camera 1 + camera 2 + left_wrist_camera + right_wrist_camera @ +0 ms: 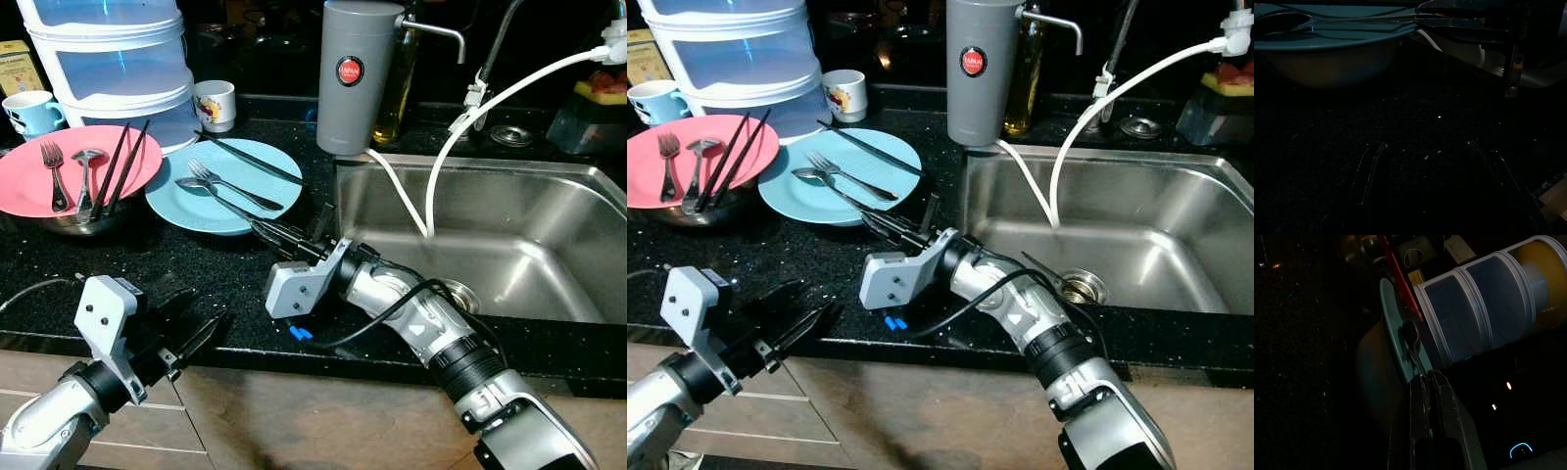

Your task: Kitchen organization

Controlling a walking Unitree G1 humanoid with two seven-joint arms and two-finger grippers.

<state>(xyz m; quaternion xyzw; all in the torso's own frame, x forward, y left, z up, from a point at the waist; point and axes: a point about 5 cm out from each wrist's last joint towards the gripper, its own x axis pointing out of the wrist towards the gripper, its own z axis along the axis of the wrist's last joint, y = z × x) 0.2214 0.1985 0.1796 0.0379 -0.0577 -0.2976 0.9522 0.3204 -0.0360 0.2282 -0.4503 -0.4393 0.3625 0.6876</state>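
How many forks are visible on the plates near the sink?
2. One metal fork lies on the round pink plate, beside a spoon and black chopsticks. The other metal fork lies on the round light blue plate. More may be hidden.

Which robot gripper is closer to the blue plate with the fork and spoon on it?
The right one. The right gripper reaches the near edge of the blue plate, fingers closed on the spoon handle. The left gripper is low over the counter, near its front edge, well short of the plate.
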